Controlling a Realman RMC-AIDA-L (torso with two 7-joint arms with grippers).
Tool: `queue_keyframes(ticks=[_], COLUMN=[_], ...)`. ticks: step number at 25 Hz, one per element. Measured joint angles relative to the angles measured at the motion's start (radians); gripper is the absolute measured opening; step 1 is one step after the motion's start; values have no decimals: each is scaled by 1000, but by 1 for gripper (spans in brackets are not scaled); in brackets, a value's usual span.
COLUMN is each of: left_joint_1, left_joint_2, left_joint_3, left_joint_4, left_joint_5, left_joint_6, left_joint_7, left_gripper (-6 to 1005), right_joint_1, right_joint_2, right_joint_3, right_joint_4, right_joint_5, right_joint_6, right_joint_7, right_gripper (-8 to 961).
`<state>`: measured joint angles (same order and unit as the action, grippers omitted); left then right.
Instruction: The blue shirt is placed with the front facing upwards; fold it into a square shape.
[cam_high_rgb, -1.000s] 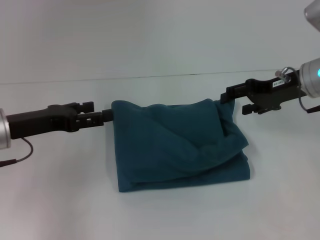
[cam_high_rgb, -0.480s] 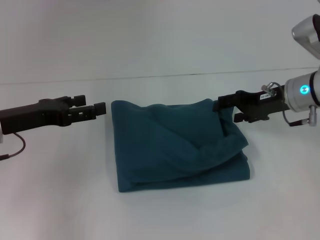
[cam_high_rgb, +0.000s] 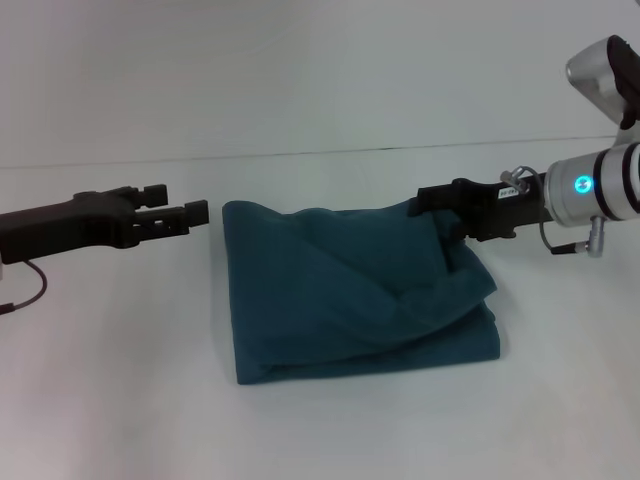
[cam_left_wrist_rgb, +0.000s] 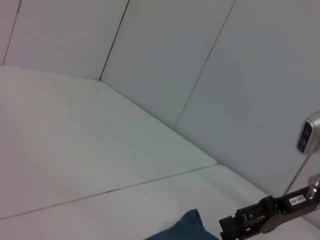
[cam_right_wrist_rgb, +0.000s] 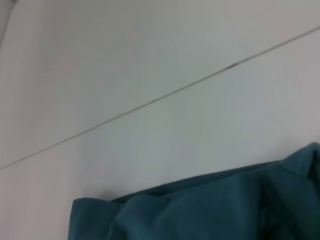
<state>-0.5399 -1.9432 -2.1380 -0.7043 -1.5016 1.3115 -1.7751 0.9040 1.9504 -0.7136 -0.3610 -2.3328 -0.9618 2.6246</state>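
A: Right gripper (cam_high_rgb: 428, 198) sits at the far right corner of the dark teal-blue cotton shirt (cam_high_rgb: 350, 295). Tips overlap the fabric edge; the fingers are open, not clamped on it.

B: Shirt state?

A: Folded into a rough, lumpy rectangle, lying mid-table on the white tabletop (cam_high_rgb: 120, 380). Plain teal side up, thick crease running diagonally, right side bulging over the lower layers. Right wrist view shows only its far edge (cam_right_wrist_rgb: 200, 205) against the table.

B: Left side?

A: Left gripper (cam_high_rgb: 190, 212) hovers just beside the shirt's far left corner, apart from it, fingers parted, nothing in them. Left wrist view catches a shirt corner (cam_left_wrist_rgb: 187, 227) and the right gripper (cam_left_wrist_rgb: 227, 231) across from it.

B: Surroundings?

A: White panelled wall (cam_high_rgb: 320, 70) behind the table.
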Motion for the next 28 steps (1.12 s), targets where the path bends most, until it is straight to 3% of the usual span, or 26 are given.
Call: queue_keyframes(ticks=[8,11,21,28], left_joint_1=[1,2,2,2], left_joint_2=[6,5,3,1], left_joint_3=[-10,-26,-44,-65], left_joint_4=[0,0,0,1], left_joint_5=[16,31,40,40], left_joint_6=[0,0,0,-2], left_joint_7=[6,10,11,11], left_gripper=[937,937,936,937], right_joint_1=[1,-1,-23,-26], right_joint_2=[30,40,49,67], right_joint_3=[0,0,0,-6], right_joint_4=[16,17,28,27], right_joint_5=[28,34,59,70], right_joint_6=[47,57,108,152], right_joint_7=[-1,-1,8,6], right_gripper=[852,691,520,299])
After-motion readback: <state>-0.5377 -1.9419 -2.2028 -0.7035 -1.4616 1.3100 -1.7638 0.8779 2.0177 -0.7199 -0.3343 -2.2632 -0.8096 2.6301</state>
